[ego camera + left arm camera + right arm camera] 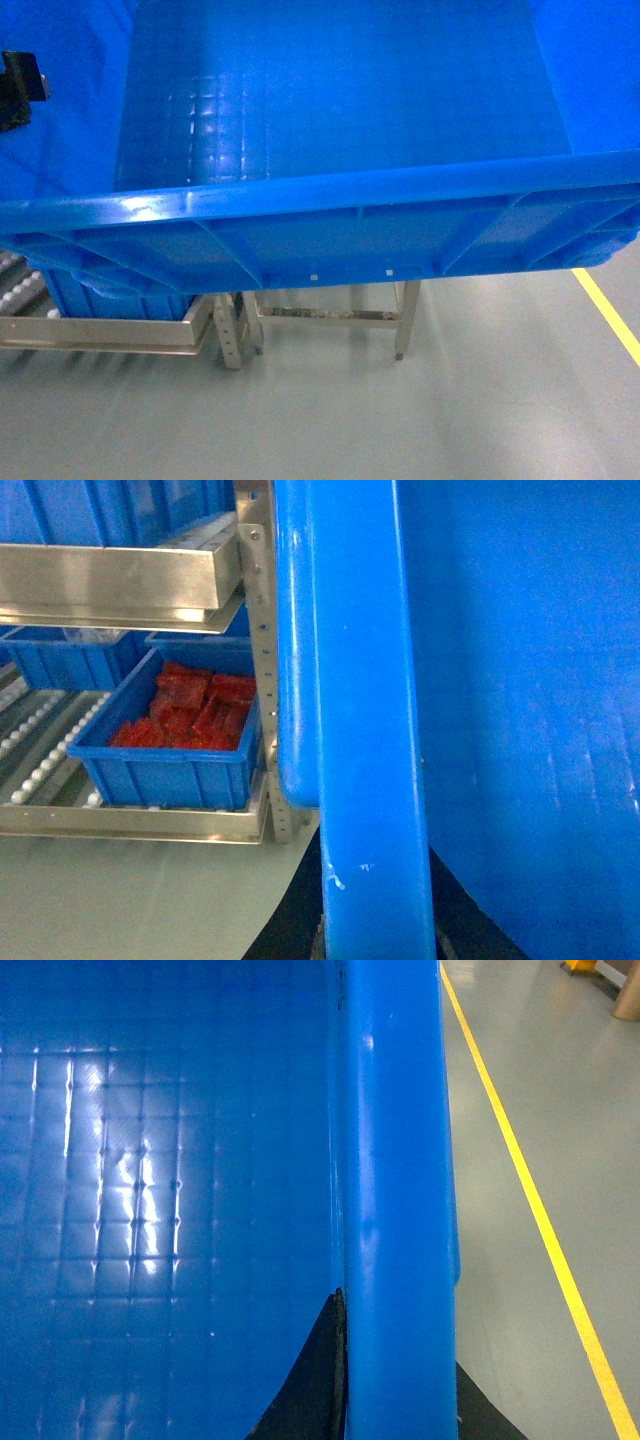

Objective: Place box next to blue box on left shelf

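The box (330,130) hangs above the floor (420,420), right of the left shelf (100,335); each gripper apparently pinches a side rim, jaws mostly hidden. Its corner could strike the shelf upright (262,660) beside the parts tray (180,750).

Little of the robot shows. In the left wrist view two matte black fingers (290,920) appear as smooth, curved, tapering shapes at the bottom edge, without visible screws, cables or markings. In the right wrist view a black finger (315,1380) rises to a sharp point with a second dark sliver beside it, and in the head view a black blocky part (20,85) with a pale patch sits at the left edge.
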Controlling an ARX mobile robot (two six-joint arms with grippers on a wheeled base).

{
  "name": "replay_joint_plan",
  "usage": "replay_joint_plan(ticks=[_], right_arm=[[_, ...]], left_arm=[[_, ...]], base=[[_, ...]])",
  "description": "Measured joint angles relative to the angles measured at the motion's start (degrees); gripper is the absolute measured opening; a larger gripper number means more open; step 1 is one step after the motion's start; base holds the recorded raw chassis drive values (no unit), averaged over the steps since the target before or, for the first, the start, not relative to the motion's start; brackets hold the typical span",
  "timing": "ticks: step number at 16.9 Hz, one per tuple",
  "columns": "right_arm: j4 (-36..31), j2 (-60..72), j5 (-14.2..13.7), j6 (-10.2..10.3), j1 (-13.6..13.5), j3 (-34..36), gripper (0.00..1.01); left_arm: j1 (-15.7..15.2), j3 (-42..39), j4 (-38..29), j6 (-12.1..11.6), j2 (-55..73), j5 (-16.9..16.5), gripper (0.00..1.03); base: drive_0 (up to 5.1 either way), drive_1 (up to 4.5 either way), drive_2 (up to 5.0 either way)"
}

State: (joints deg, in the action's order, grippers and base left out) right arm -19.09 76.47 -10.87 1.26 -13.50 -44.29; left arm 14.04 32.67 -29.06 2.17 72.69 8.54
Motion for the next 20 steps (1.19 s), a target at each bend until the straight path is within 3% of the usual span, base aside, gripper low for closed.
replay_joint_plan(ticks=[10,20], right_arm=[[-0.2,0.0,0.0,0.0,0.0,0.0,0.08],[-0.2,0.0,0.0,0.0,0.0,0.0,0.08]], left_arm=[[0.0,0.0,0.0,0.0,0.0,0.0,0.06],[0.0,0.0,-0.1,0.0,0.0,0.0,0.06]], base=[[-0.1,4.20,-4.5],[-4.9,1.47,3.3]])
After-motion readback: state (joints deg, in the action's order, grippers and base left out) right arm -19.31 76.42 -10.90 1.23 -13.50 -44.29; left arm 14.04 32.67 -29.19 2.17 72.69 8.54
